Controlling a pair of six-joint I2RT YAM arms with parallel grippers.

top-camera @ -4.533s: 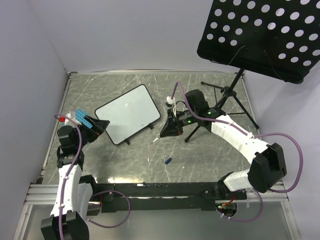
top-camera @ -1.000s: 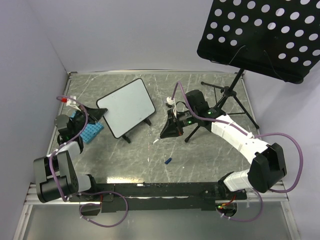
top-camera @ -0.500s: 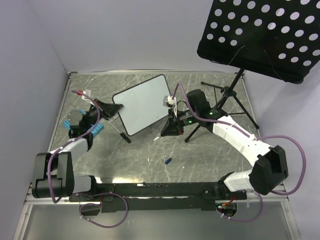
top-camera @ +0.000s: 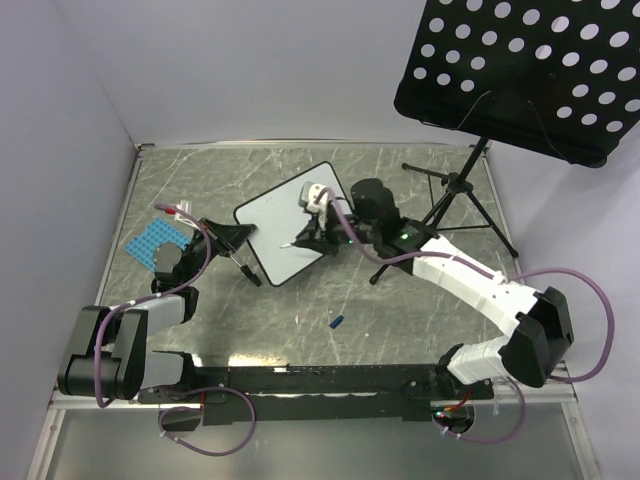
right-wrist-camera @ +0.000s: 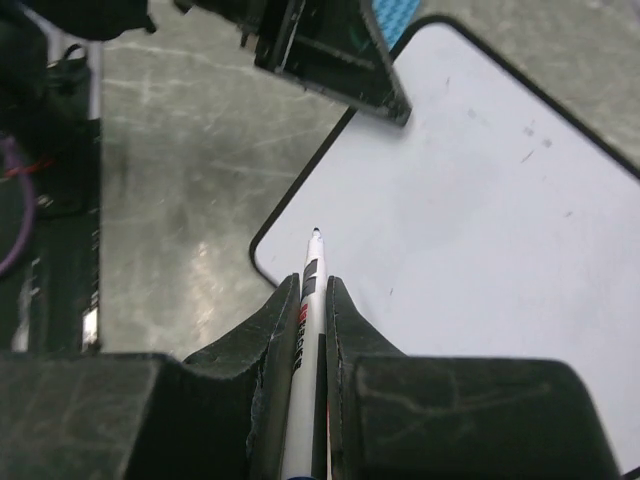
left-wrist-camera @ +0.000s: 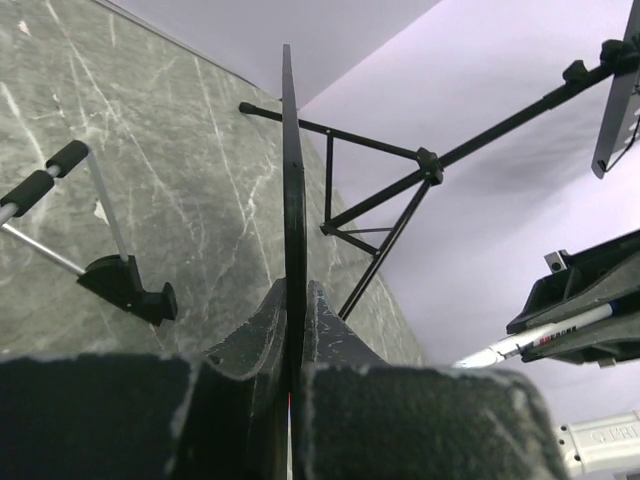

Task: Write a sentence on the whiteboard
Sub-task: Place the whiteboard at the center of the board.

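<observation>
Nearest the arm bases, low in the top view, a small blue piece (top-camera: 338,322), perhaps a pen cap, lies alone on the table (top-camera: 400,310). Just beyond it, left of centre, the left gripper (left-wrist-camera: 296,300) pinches its jaws narrow on the thin black frame of the whiteboard (top-camera: 265,225), which in the left wrist view runs edge-on straight up the middle of the picture. The board looks light, stiff and flat, and its glossy face is probably slippery to pads and easy to smear. The framed rim is therefore the sound place to hold it, though a grip at one edge alone may let it swing away under a pen's push. It sits tilted at the centre of the top view, and I cannot tell whether its small black feet touch the table. From the right, the right gripper (right-wrist-camera: 308,288) clamps a marker (right-wrist-camera: 311,262) that lies along its fingers, tip forward over the board's lower left corner in the right wrist view; contact cannot be judged. The face is bare but for faint specks, with no sentence on it. Farther off, a blue studded plate (top-camera: 152,243) lies at the left and a music stand tray (top-camera: 530,70) fills the upper right
</observation>
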